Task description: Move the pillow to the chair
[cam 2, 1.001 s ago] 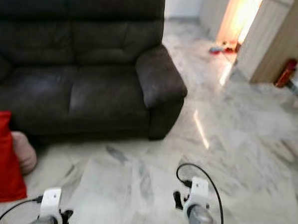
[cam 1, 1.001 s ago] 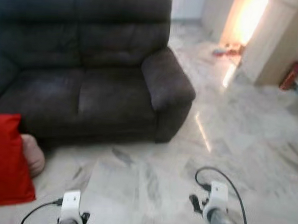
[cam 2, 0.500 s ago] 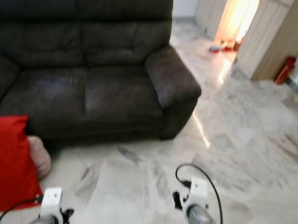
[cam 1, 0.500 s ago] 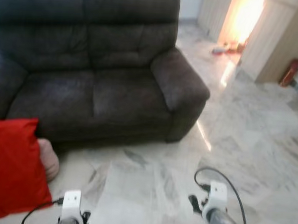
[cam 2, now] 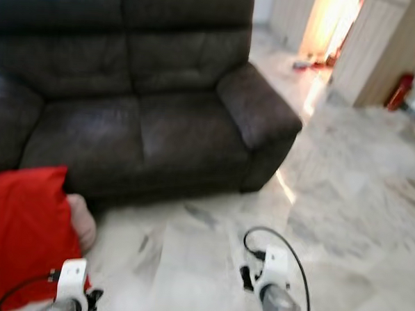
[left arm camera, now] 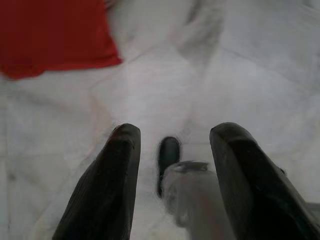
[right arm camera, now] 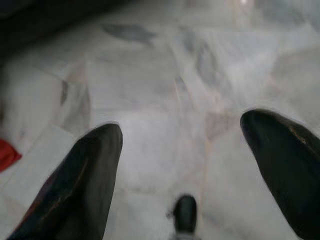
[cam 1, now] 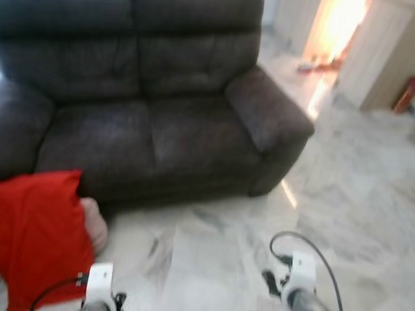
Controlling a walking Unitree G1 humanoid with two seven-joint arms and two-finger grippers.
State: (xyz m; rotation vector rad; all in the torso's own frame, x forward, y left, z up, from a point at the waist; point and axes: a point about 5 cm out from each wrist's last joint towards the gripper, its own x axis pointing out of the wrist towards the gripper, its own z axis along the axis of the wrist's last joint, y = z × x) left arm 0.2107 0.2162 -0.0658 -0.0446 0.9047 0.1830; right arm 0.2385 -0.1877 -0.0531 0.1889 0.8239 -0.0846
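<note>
The red pillow stands on the marble floor at my front left, leaning near the dark brown two-seat sofa. Its edge is also in the left wrist view, red pillow. My left arm is low, just right of the pillow and apart from it. The left gripper is open over bare floor, with nothing between its fingers. My right arm hangs over the floor further right, and the right gripper is open and holds nothing.
A pinkish rounded thing lies between the pillow and the sofa's front. A bright doorway and a wooden panel stand at the back right, with a red fire extinguisher beside them. Marble floor stretches to the right.
The whole picture has shifted right, so the camera has turned left; more of the red pillow and the sofa's left arm show. Both arms keep their places in the picture.
</note>
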